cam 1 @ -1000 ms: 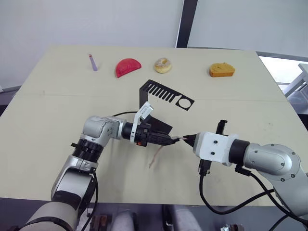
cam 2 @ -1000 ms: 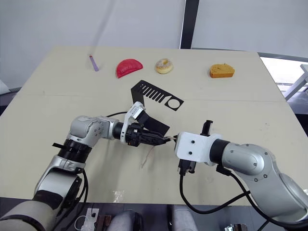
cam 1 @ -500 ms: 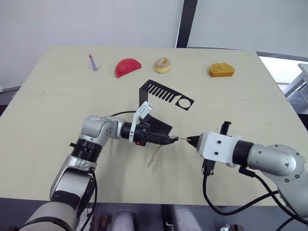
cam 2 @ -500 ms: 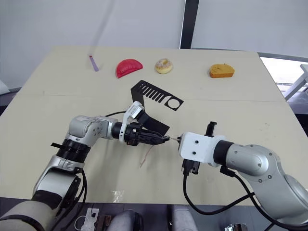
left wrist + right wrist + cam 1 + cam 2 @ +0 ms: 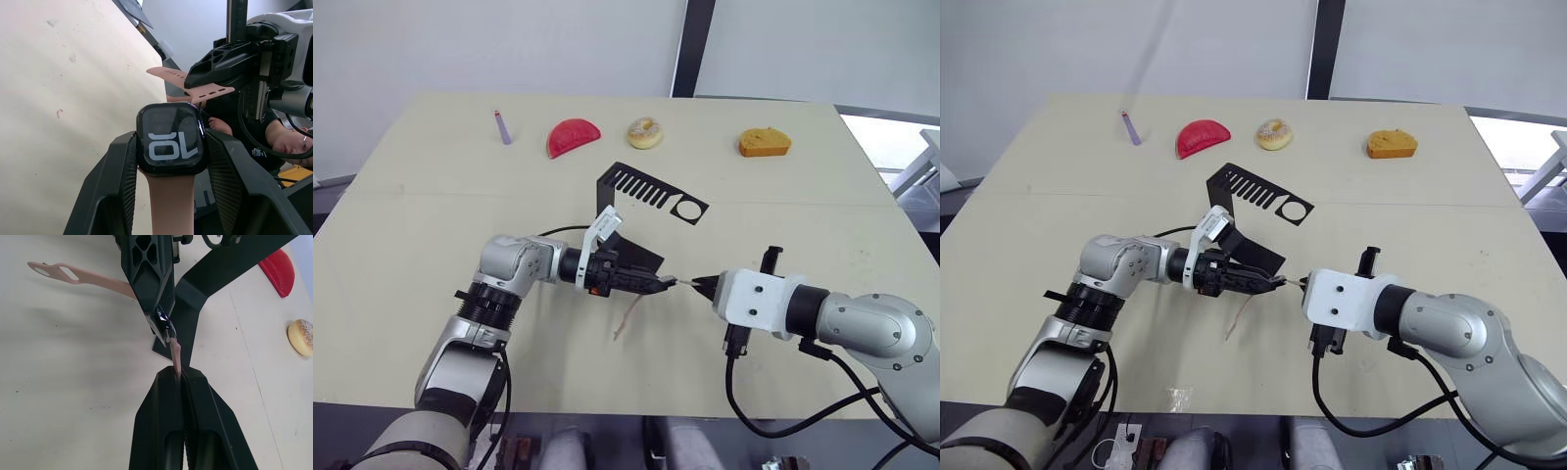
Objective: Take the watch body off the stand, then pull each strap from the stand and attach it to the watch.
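Nothing much is shifting since half a second ago: both my arms are keeping their places above the near middle of the table, after my right arm drew back slightly to the right a second ago.

My left gripper is clamping the watch body by its sides. It is a small black rounded square whose dark screen is showing the light digits 10. One pale pink strap is already hanging from it, trailing down toward the table.

My right gripper is pinching the second strap with its fingers closed tight on it, and the strap's free end is meeting the edge of the watch body between the two grippers.

Just behind them the black stand is sitting on the table. Along the far edge a purple stick, a red slice, a doughnut and a piece of bread are lying.
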